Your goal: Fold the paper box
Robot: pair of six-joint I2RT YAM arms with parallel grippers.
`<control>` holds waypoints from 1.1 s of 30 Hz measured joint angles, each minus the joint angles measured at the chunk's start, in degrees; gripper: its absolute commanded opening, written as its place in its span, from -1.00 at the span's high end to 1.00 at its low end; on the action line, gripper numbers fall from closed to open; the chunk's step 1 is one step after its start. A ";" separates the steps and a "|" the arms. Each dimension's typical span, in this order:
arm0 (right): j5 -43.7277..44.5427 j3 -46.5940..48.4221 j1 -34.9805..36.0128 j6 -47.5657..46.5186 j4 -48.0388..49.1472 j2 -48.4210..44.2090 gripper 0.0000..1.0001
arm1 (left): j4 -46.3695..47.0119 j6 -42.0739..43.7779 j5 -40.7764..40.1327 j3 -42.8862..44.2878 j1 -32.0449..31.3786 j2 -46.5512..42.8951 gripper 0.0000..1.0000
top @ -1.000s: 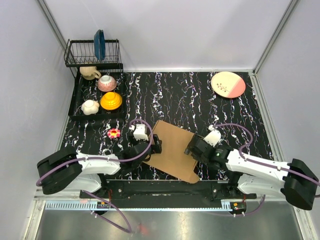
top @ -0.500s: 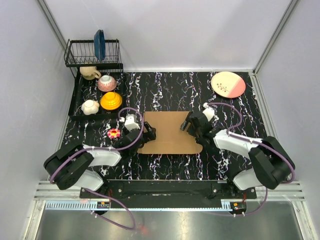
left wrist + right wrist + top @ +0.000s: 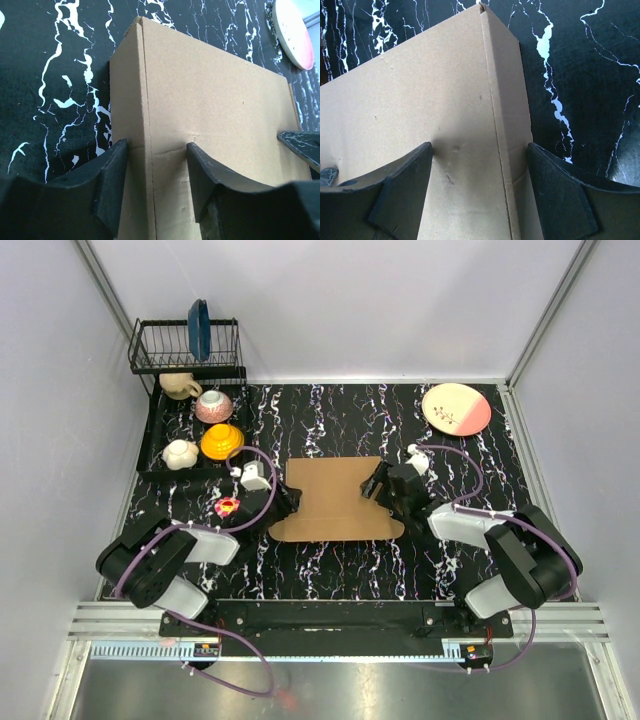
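The paper box (image 3: 340, 495) is a brown cardboard box with raised sides lying in the middle of the black marbled table. My left gripper (image 3: 290, 502) is at its left edge. In the left wrist view the gripper (image 3: 157, 145) straddles the creased edge strip of the box (image 3: 215, 100), jaws half drawn in, one finger (image 3: 112, 175) beside the strip and the other on the top panel. My right gripper (image 3: 378, 485) is at the right edge. In the right wrist view the gripper (image 3: 479, 146) stands wide open across that edge of the box (image 3: 420, 90).
A black dish rack (image 3: 185, 345) with a blue plate stands at the back left, above a tray (image 3: 150, 450) holding a yellow bowl (image 3: 221, 442), a pink bowl (image 3: 213, 405) and cups. A pink plate (image 3: 456, 408) lies back right. A small flower-patterned piece (image 3: 228, 507) sits beside the left arm.
The box slid away from the arm bases toward the table's middle and turned square. Both grippers travelled with it, and the left jaws narrowed around the edge.
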 measured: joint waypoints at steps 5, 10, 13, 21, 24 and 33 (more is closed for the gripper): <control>-0.04 -3.43 -0.28 -0.17 6.73 0.24 -0.54 | 8.81 -1.66 0.07 -3.48 0.96 2.03 0.36; -0.09 -4.96 -0.39 -0.20 9.97 0.44 -0.55 | 13.25 -2.51 -0.07 -4.98 1.22 3.26 0.20; -0.07 -5.62 -0.44 -0.11 11.06 0.31 -0.65 | 13.94 -2.51 0.22 -5.25 1.29 3.50 -0.40; 1.01 -6.54 -0.57 -1.57 -1.42 -10.82 -0.77 | 2.62 -3.32 1.66 -5.25 1.97 -6.34 -0.77; 1.38 -6.49 -1.01 -2.78 -6.32 -16.76 -0.78 | -0.96 -3.02 0.50 -4.87 2.05 -12.90 -0.79; 3.30 -7.04 -2.80 -4.81 -15.17 -28.00 -0.01 | -11.43 -2.95 -2.82 -4.17 2.05 -23.58 -0.34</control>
